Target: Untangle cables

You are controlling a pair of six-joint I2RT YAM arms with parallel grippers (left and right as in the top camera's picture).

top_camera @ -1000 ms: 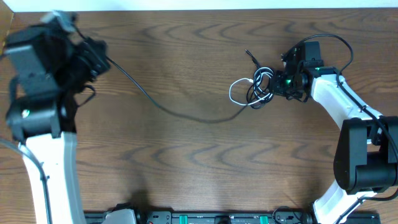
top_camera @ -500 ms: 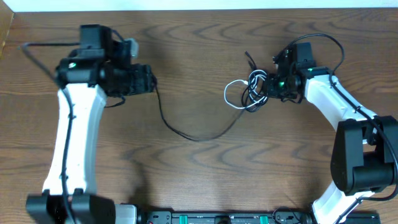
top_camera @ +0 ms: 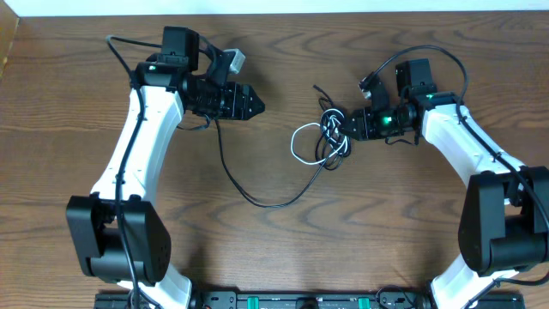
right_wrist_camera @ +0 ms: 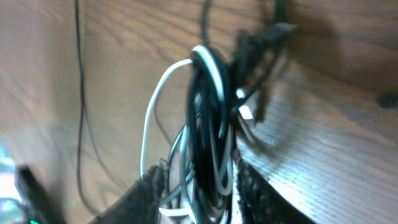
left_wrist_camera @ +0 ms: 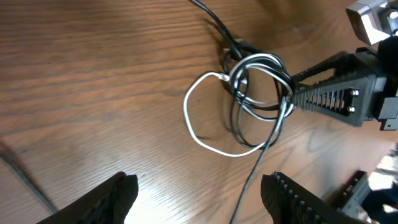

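Observation:
The cables lie knotted mid-table: a white cable (top_camera: 294, 146) (left_wrist_camera: 189, 124) (right_wrist_camera: 151, 112) looped with black coils in a knot (top_camera: 333, 136) (left_wrist_camera: 258, 87). One black cable (top_camera: 249, 196) (left_wrist_camera: 249, 186) trails from the knot in a long curve to below my left gripper. My left gripper (top_camera: 256, 106) (left_wrist_camera: 199, 199) hovers left of the knot, open, with nothing between its fingers; the black strand passes beside its right finger. My right gripper (top_camera: 350, 126) (right_wrist_camera: 199, 186) is at the knot's right side, its jaws a little apart with the coils standing loosely between them.
The table's far edge (top_camera: 274, 13) runs along the top and its left edge (top_camera: 9, 51) shows only at the far left corner. A black rail (top_camera: 300, 300) lines the near edge. Thick arm wires (top_camera: 116, 45) (top_camera: 429, 51) arc over both arms.
My left arm swung right from the far left corner toward the knot, opened and let go of the black cable. My right gripper slid left with the bundle and its jaws have parted.

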